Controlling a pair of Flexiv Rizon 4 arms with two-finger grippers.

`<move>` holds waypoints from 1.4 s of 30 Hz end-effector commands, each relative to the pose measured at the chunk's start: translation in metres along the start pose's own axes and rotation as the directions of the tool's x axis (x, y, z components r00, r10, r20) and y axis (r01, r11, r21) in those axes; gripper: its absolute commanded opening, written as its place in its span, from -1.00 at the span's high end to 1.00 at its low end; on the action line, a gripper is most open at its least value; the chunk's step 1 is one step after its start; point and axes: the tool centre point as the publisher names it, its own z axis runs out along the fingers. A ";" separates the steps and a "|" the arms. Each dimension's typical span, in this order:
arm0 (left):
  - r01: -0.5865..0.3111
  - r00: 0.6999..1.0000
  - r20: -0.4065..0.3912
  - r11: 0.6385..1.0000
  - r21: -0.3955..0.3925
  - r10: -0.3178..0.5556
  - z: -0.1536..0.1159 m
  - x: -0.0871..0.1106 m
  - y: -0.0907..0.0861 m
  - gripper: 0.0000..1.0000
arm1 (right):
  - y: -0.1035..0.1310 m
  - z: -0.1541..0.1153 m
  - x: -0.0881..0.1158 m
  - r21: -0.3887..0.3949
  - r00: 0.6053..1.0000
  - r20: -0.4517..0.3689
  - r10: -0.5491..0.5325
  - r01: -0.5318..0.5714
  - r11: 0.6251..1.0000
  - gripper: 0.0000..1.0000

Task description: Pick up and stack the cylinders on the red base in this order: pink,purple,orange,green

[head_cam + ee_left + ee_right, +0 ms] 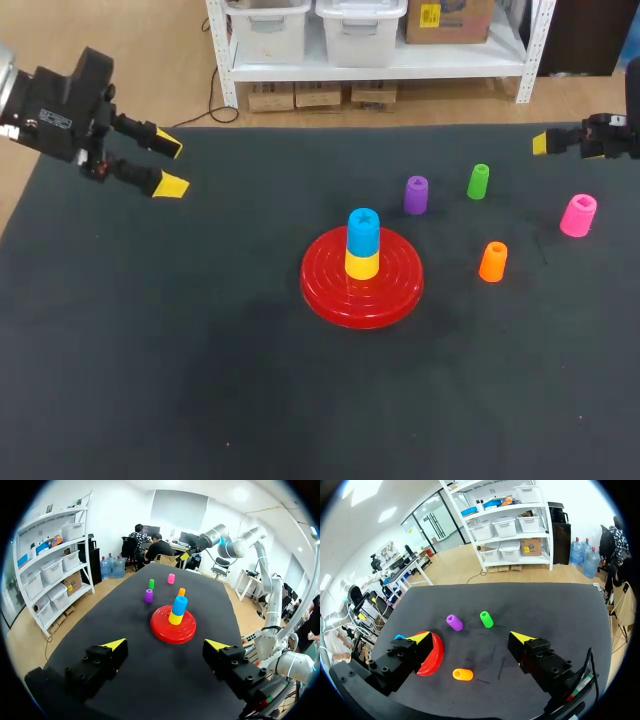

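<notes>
left fingers (170, 185) and right fingers (520, 638) are spread open, holding nothing. the red base (330, 290) carries a yellow cylinder (362, 266) topped by a blue cylinder (363, 229). pink cylinder (578, 215), purple cylinder (416, 195), orange cylinder (493, 262) and green cylinder (479, 181) sit apart on the bench (150, 350), right of the base.

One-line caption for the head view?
Left gripper and right gripper open near far corners; blue cylinder atop yellow cylinder on red base; pink, purple, orange, green cylinders unstacked.

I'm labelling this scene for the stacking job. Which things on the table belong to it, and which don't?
For the job: red base, pink cylinder, purple cylinder, orange cylinder, green cylinder.
Not named in it: blue cylinder, yellow cylinder, both stacked on the base.
</notes>
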 end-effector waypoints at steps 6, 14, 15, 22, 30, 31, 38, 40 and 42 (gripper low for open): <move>-0.002 1.000 0.004 1.000 -0.002 0.002 0.000 0.001 0.000 -1.00 | 0.000 0.000 0.000 -0.001 1.000 0.000 -0.001 0.001 1.000 -1.00; -0.002 1.000 0.004 1.000 -0.002 0.002 0.000 0.001 0.000 -1.00 | -0.059 0.007 -0.007 0.349 0.993 -0.075 0.094 -0.062 0.935 -1.00; -0.002 1.000 0.004 1.000 -0.002 0.002 0.000 0.001 0.000 -1.00 | -0.066 0.008 -0.006 0.385 0.990 -0.088 0.112 -0.069 0.920 -1.00; -0.002 1.000 0.004 1.000 -0.002 0.002 0.000 0.001 0.000 -1.00 | -0.084 0.008 0.011 0.541 0.971 -0.208 0.118 0.013 0.841 -1.00; -0.002 1.000 0.004 1.000 -0.002 0.002 0.000 0.001 0.000 -1.00 | -0.091 0.007 0.030 0.598 0.928 -0.353 0.122 0.123 0.792 -1.00; -0.002 1.000 0.004 1.000 -0.002 0.002 0.000 0.001 0.000 -1.00 | -0.092 0.009 0.033 0.602 0.921 -0.363 0.137 0.120 0.790 -1.00; -0.002 1.000 0.004 1.000 -0.002 0.002 0.000 0.001 0.000 -1.00 | -0.096 0.017 0.037 0.597 0.909 -0.380 0.168 0.103 0.796 -1.00; -0.002 1.000 0.004 1.000 -0.002 0.002 0.000 0.001 0.000 -1.00 | -0.095 0.017 0.037 0.597 0.908 -0.381 0.173 0.099 0.796 -1.00; -0.002 1.000 0.004 1.000 -0.002 0.002 0.000 0.001 0.000 -1.00 | -0.095 0.018 0.037 0.594 0.908 -0.381 0.176 0.095 0.799 -1.00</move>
